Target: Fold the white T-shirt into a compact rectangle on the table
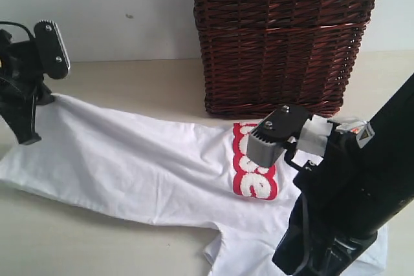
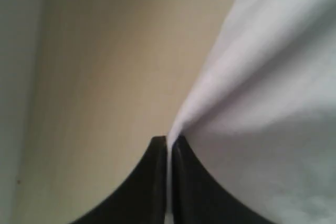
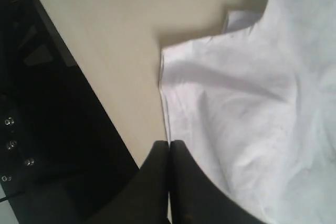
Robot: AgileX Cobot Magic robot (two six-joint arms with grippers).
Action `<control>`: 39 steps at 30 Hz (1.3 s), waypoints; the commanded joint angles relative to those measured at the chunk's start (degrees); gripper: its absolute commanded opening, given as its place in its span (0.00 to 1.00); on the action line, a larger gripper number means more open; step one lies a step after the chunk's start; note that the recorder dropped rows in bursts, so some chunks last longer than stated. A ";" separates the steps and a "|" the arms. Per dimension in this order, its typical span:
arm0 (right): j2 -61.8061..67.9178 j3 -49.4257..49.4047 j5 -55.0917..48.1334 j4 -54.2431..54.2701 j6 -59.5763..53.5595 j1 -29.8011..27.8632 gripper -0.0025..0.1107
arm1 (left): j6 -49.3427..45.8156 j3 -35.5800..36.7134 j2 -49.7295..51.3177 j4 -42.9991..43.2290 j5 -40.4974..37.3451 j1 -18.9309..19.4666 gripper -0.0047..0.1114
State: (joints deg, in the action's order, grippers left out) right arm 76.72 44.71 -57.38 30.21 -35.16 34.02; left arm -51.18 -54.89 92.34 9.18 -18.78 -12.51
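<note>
The white T-shirt [image 1: 129, 159] lies spread across the table [image 1: 129, 75], with its red-outlined lettering [image 1: 253, 182] facing up near the middle. At the shirt's far left corner, my left gripper [image 1: 29, 137] is shut, and a thin strip of the shirt's white cloth [image 2: 252, 77] runs between its black fingers [image 2: 152, 182]. My right gripper [image 3: 169, 142] is shut on the shirt's edge [image 3: 164, 103] at the lower right, with white cloth [image 3: 252, 103] spreading out beside it. In the exterior view the right arm [image 1: 349, 192] hides that corner.
A tall dark wicker basket [image 1: 284, 37] stands at the back, just behind the shirt. Bare table [image 2: 105, 77] lies left of the shirt and along its front. A black part of the robot [image 3: 42, 103] sits close beside the right gripper.
</note>
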 commanded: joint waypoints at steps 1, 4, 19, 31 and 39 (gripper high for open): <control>0.38 0.23 0.21 1.39 -0.12 1.34 0.02 | -0.31 -0.45 4.62 0.55 11.58 1.76 0.04; 0.38 0.23 0.07 1.02 0.90 2.77 0.02 | -0.69 -0.45 9.21 0.55 21.64 3.35 0.08; 0.38 0.23 1.35 -2.73 3.00 5.24 0.02 | -3.86 -0.45 12.23 -9.18 28.86 5.10 0.84; 3.69 0.23 8.27 -15.79 17.46 5.24 0.02 | -3.24 -0.45 0.50 -21.05 -4.14 5.10 0.84; 18.70 0.23 36.44 -24.87 30.83 5.24 0.02 | 9.27 -0.45 -0.84 -22.93 -14.72 4.87 0.84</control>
State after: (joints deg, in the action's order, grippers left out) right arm 89.62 44.71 -29.44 10.29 -11.12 39.09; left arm -45.28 -55.14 92.75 -12.24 -30.18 -7.54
